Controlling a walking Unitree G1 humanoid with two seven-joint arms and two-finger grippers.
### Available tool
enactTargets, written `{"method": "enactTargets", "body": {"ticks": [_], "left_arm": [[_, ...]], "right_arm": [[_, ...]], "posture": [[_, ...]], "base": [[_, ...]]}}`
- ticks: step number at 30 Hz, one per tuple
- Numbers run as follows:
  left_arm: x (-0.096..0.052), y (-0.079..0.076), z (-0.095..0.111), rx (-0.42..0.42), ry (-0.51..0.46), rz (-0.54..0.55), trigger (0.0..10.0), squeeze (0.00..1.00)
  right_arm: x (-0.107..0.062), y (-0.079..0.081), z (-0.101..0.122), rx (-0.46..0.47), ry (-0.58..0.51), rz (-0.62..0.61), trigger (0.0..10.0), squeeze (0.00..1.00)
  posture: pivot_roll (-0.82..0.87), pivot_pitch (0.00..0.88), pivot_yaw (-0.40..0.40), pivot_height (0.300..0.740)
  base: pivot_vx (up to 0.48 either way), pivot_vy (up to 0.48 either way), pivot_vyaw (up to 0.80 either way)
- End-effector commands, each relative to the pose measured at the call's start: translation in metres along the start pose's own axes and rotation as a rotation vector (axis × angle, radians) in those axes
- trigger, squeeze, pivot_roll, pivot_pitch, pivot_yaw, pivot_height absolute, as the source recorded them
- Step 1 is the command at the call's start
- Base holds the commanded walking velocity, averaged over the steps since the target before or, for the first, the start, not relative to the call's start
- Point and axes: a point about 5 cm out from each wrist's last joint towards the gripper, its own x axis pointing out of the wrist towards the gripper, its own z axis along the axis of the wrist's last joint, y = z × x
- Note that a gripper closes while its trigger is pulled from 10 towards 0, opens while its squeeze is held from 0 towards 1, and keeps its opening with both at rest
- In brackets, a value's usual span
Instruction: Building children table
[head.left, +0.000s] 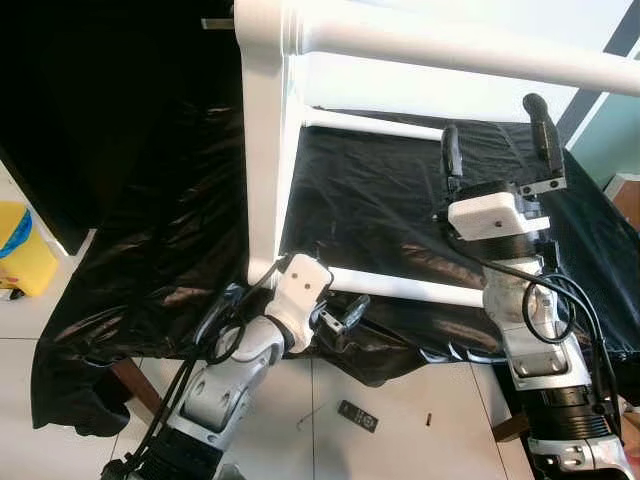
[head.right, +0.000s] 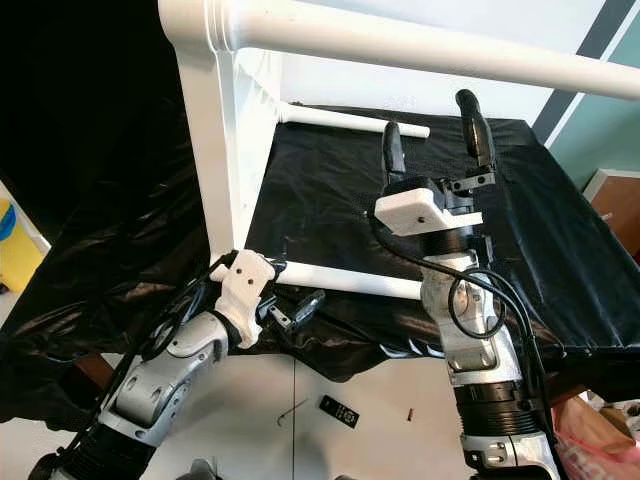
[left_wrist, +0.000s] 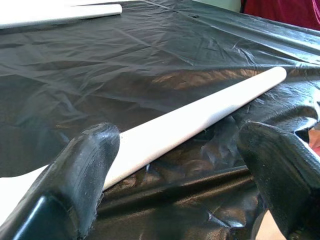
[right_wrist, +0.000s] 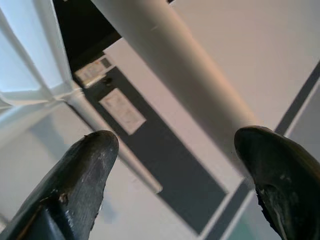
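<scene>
Right gripper (head.left: 497, 132) raised, black fingers (head.left: 452, 150) spread wide and pointing up, nothing between them. Just above the tips, a white table leg (head.left: 470, 45) running nearly level across the head views; in the right wrist view that same leg (right_wrist: 175, 85) crossing between and beyond the two pads. Probably poised there to steady or take the raised leg while the frame rests on its side.

Left gripper (head.left: 340, 315) low at the near edge, fingers (left_wrist: 80, 170) also apart and closed on nothing. Directly ahead of them, a second white leg (left_wrist: 200, 112) lying on the black plastic sheet (head.left: 380, 210); one finger close against its near stretch, though actual contact hard to confirm. From the head, this lower leg (head.left: 400, 287) reaching away from the fingers toward the right arm. Likely lined up for a grip so the leg can be held firm or turned into its socket.

Beyond the left fingers, the white table frame (head.left: 262, 150) standing on edge on the sheet, legs jutting sideways; further back, a third white leg (head.left: 375, 127) low over the sheet. Sheet presumably there to protect the surface beneath.

Below the fingers, on the pale floor (head.left: 400, 400): a small dark remote-like object (head.left: 357, 415), a thin bent tool that looks like a hex key (head.left: 310, 416), and a tiny dark piece (head.left: 428, 418), perhaps a screw. Yellow bin (head.left: 22, 245) far off beside the left arm.
</scene>
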Motion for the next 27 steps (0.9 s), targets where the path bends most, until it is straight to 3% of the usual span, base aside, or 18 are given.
{"method": "enactTargets", "body": {"ticks": [1, 7, 14, 23, 27], "left_arm": [[0.001, -0.006, -0.003, 0.0, 0.006, -0.055, 10.0, 0.0], [0.001, -0.008, -0.003, -0.003, 0.006, -0.058, 10.0, 0.0], [0.002, -0.007, -0.003, -0.001, 0.005, -0.059, 10.0, 0.0], [0.003, -0.007, -0.002, -0.003, 0.0, -0.059, 10.0, 0.0], [0.003, -0.008, -0.003, -0.007, 0.003, -0.058, 10.0, 0.0]], "right_arm": [[0.004, -0.005, 0.002, -0.059, -0.032, -0.027, 10.0, 0.0], [0.005, -0.007, -0.005, -0.134, -0.022, -0.041, 10.0, 0.0], [0.033, -0.012, -0.014, -0.185, -0.037, 0.014, 10.0, 0.0], [0.046, -0.012, -0.02, -0.221, -0.034, 0.049, 10.0, 0.0], [0.061, -0.013, -0.019, -0.234, -0.035, 0.076, 10.0, 0.0]], "posture": [[0.06, 0.019, -0.086, 0.74], [0.06, 0.022, -0.087, 0.74], [0.06, 0.016, -0.082, 0.74], [0.07, 0.008, -0.087, 0.74], [0.07, 0.006, -0.086, 0.74]], "base": [[0.0, 0.0, 0.0], [0.0, 0.0, 0.0], [0.0, 0.0, 0.0], [0.0, 0.0, 0.0], [0.0, 0.0, 0.0]]}}
